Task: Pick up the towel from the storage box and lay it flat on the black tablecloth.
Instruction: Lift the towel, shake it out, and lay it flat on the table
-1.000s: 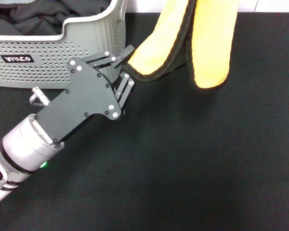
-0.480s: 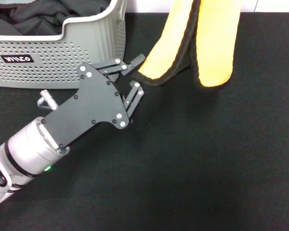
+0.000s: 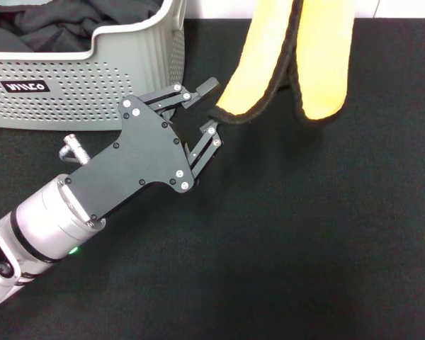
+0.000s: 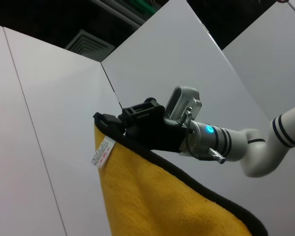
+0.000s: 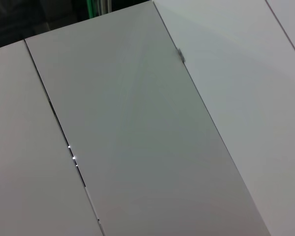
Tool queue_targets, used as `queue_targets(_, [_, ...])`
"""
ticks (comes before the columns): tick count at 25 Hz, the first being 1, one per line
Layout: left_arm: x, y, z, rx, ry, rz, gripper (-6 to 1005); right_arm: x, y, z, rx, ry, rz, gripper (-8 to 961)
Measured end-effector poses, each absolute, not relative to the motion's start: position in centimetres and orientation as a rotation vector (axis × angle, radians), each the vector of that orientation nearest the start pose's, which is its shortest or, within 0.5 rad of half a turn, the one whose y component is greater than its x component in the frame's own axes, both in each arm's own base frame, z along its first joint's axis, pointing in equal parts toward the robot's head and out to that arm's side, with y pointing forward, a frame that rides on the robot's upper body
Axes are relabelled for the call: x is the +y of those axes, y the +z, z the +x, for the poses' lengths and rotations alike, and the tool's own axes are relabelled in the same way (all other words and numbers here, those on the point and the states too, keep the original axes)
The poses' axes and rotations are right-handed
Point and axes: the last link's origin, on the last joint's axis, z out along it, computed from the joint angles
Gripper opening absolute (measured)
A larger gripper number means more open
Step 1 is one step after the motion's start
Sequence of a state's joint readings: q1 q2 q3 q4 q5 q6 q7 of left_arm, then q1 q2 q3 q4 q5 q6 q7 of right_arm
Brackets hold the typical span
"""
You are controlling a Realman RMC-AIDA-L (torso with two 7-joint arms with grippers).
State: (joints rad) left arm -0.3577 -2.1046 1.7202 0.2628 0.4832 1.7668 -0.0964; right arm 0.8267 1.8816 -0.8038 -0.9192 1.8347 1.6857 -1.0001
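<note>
The towel [image 3: 258, 64], yellow-orange side out with black edging, hangs folded from above the top edge of the head view over the black tablecloth [image 3: 304, 234]. My left gripper [image 3: 216, 106] is open, its fingers on either side of the towel's lower left corner, touching or nearly touching it. In the left wrist view my right gripper [image 4: 110, 123] is shut on the towel's upper corner [image 4: 152, 196], beside a small white tag [image 4: 103, 152]. The storage box [image 3: 92, 78] stands at the back left.
A black bunched garment [image 3: 64, 21] lies inside the storage box. The left arm's grey wrist [image 3: 49, 219] reaches across the cloth from the front left. The right wrist view shows pale wall panels [image 5: 137, 123] and a dark area above them.
My left gripper has moved right towards the towel's lower corner and its jaws have spread wider. The hanging towel has shifted slightly right and up.
</note>
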Motion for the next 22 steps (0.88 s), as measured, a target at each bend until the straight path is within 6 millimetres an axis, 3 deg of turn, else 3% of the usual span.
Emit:
queue_targets(10, [25.1,-4.1,-22.2,0.339,-1.252,-2.031,270,39.7,15.4,6.2,0.57,1.547,-2.712,28])
queue_targets(17, [25.9,-3.1,-22.3,0.197,-1.325,-2.021,233,39.9,15.0,6.4,0.578,1.529,-2.713,28])
queue_targets(20, [26.0,-3.1,-22.3,0.186,-1.334,-2.024,51,40.1,14.8,6.6,0.592,1.531,-2.71,28])
queue_targets(22, [26.1,-3.1,-22.2,0.189,-1.337,-2.025,50,40.4,14.6,6.7,0.603,1.534,-2.707,28])
